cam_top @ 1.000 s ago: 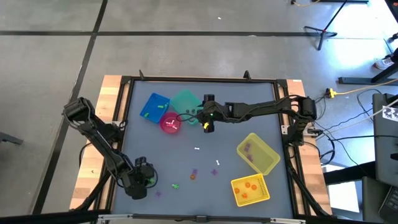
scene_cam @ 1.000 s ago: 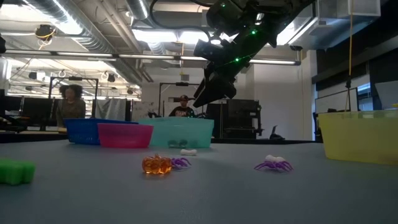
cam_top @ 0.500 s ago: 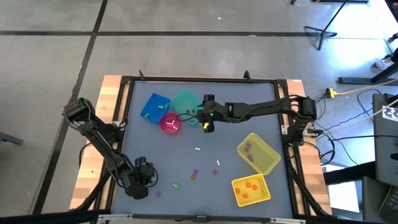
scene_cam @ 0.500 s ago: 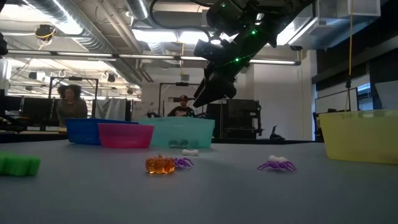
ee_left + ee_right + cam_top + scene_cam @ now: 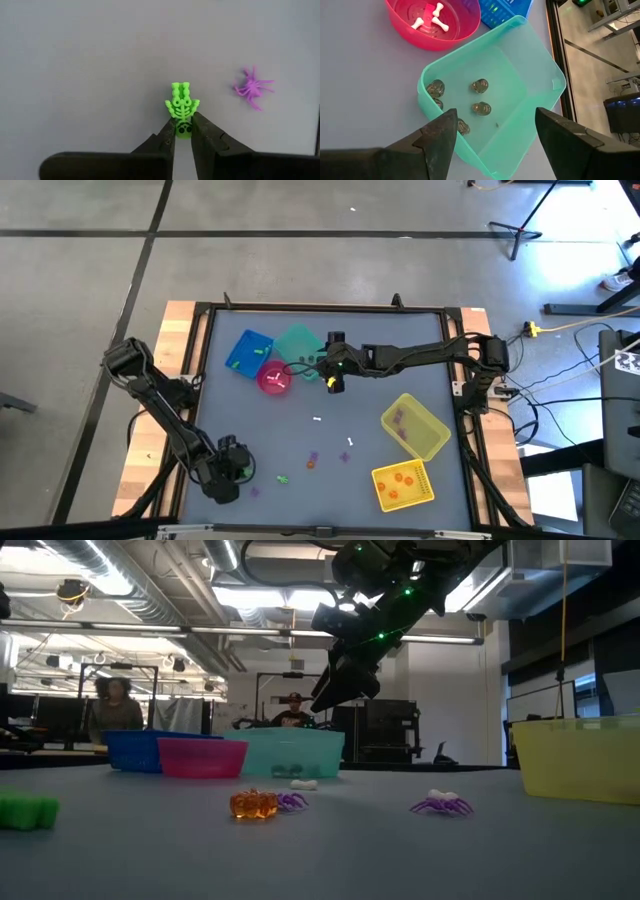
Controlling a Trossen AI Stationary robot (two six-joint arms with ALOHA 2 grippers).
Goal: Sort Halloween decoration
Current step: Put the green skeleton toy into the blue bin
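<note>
Writing: we read none | Surface: we log a grey table (image 5: 250, 405) in a workshop | Left gripper (image 5: 183, 131): near corner, jaws pinched on a green skeleton (image 5: 182, 105), purple spider (image 5: 252, 88) near it | Right gripper (image 5: 495, 131): jaws wide, empty, above the teal bin (image 5: 540, 92) | Other trinkets: scattered mid-table and in bins

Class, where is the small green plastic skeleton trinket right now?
In the left wrist view, the green plastic skeleton trinket is pinched at its skull end between the left gripper's fingers, over the grey table near its front-left corner, with a purple plastic spider lying close by.
</note>
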